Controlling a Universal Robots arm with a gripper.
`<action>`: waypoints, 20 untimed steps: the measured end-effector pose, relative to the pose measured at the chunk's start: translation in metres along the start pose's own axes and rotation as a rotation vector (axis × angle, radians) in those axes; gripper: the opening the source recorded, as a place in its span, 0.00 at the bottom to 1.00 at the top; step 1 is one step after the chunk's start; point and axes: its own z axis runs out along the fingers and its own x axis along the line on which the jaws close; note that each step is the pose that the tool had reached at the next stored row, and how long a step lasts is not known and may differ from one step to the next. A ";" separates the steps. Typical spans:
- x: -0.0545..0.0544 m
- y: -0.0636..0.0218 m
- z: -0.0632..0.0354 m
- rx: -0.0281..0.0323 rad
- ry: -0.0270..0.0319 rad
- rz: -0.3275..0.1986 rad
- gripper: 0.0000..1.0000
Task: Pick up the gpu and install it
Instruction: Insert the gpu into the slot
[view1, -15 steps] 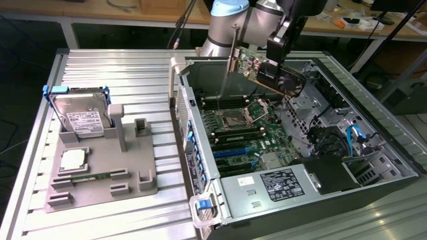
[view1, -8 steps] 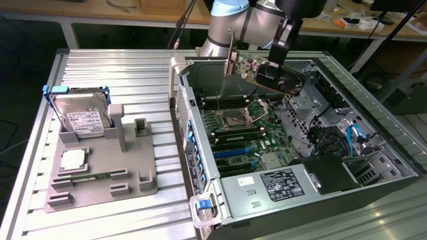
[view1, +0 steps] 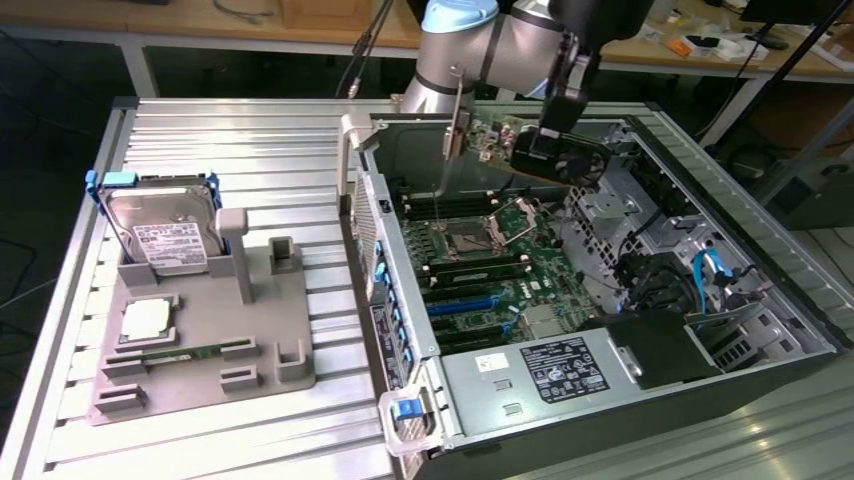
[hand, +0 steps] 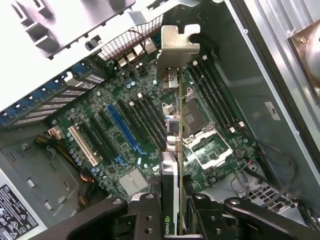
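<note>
Hand (view1: 545, 146) grips the slim dark gpu (view1: 585, 166), with its black cooler and silver bracket, hanging above the green motherboard (view1: 487, 285) inside the open grey computer case (view1: 787, 330). It is held on edge, probably so that its connector edge faces the board's slots.

The gpu (view1: 581, 165), dark board with silver bracket (hand: 177, 47), hangs edge-down above the motherboard (view1: 494, 290)

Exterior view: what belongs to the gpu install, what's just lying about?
In use: dark gpu card with silver bracket, black end effector gripping it, green motherboard in open case.
Idle: silver hard drive in blue-handled frame, grey plastic holder, square silver chip.
</note>
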 end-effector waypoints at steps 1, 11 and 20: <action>0.000 0.0000 0.0004 -0.0008 -0.0010 -0.019 0.27; -0.001 -0.0030 0.0085 -0.0338 0.0081 -0.124 0.27; -0.001 -0.0076 0.0182 -0.0676 0.0224 -0.224 0.27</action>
